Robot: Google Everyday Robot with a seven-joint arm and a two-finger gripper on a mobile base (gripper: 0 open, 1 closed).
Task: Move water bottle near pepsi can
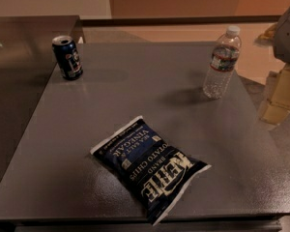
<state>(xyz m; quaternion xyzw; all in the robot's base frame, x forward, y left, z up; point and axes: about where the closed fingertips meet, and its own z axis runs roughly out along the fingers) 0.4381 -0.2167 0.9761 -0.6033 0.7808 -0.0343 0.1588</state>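
Observation:
The water bottle [222, 62] is clear plastic with a white cap and a dark label band. It stands upright near the far right edge of the grey table [135, 95]. The pepsi can [67, 57] is dark blue with a silver top and stands upright at the table's far left corner, far from the bottle. My gripper [280, 98] shows at the right edge of the camera view, beyond the table's right side. It is to the right of the bottle and a little nearer to the camera, apart from it and holding nothing.
A large dark blue chip bag [150, 168] lies flat on the near middle of the table, between its front edge and the two drinks. A lower grey surface [19, 57] adjoins the table on the left. A wall runs behind.

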